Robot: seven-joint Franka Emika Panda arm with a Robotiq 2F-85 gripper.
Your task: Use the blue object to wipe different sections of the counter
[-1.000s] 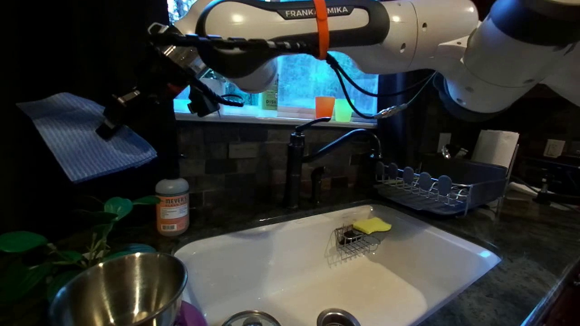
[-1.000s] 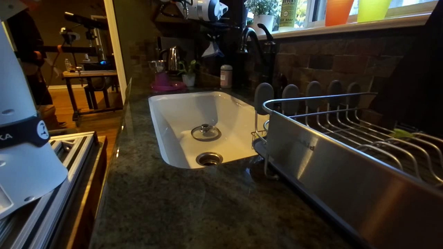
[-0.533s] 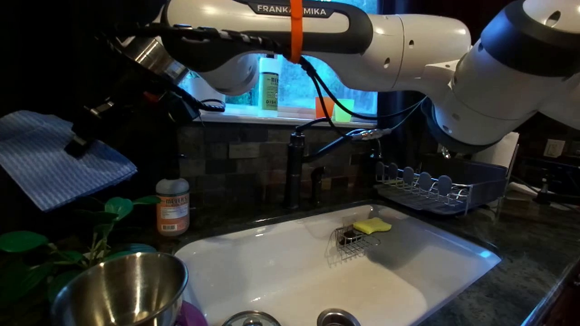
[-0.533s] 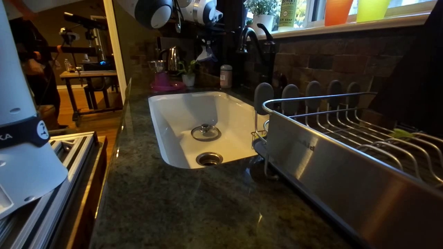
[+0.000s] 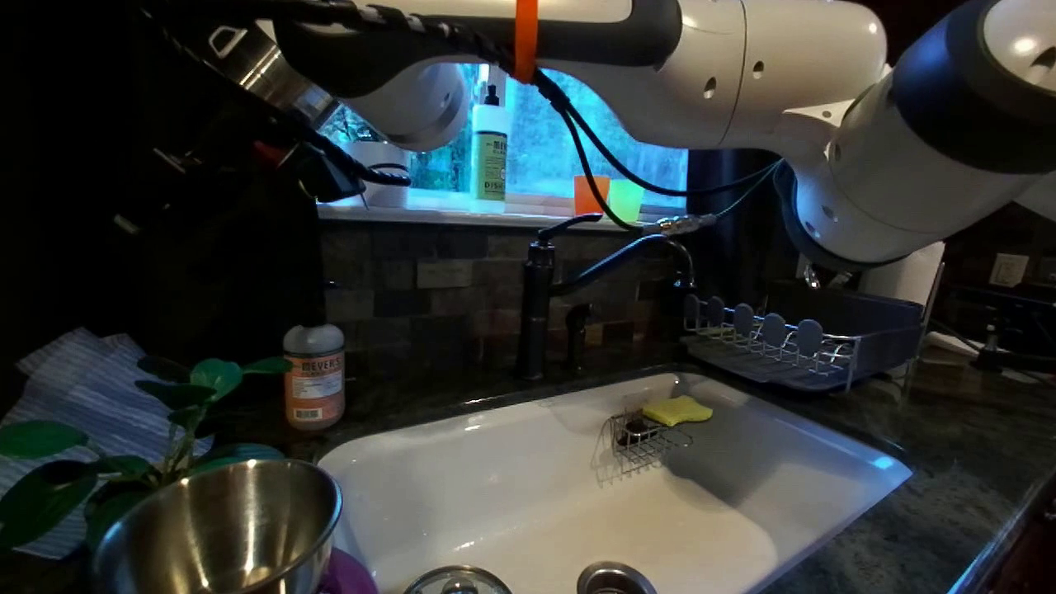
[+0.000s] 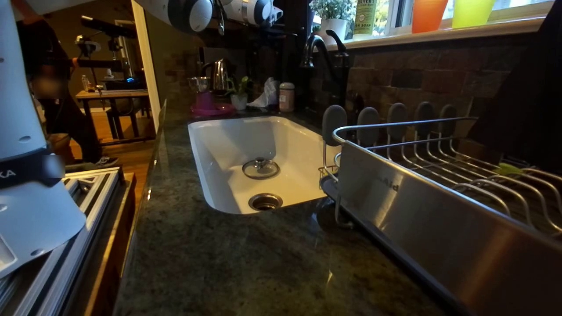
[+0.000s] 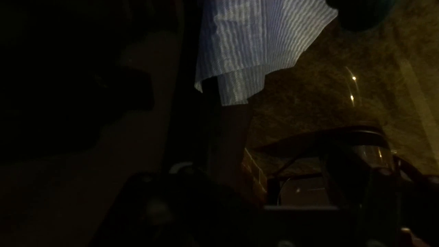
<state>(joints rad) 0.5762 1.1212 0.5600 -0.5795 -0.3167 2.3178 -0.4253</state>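
Cloth (image 5: 89, 384) lies loose below our tool (image 5: 136, 221).
The tool's fingers are spread; if we go lower, the plant (image 5: 180, 394) could tip, being near the cloth.

White sink (image 5: 495, 470): you have a clear lid (image 6: 261, 172) lying in it, near the drain (image 6: 265, 202). Yellow sponge (image 5: 676, 410) at the wire caddy (image 5: 650, 450), inside. Dark faucet (image 5: 537, 305) behind. You see a labelled bottle (image 5: 314, 388), upright, near a leafy plant (image 5: 216, 379); steel bowl (image 5: 247, 511) overlaps the plant in an exterior view. Window sill (image 5: 536, 216): orange cup (image 6: 430, 15) beside yellow-green cup (image 6: 473, 13).
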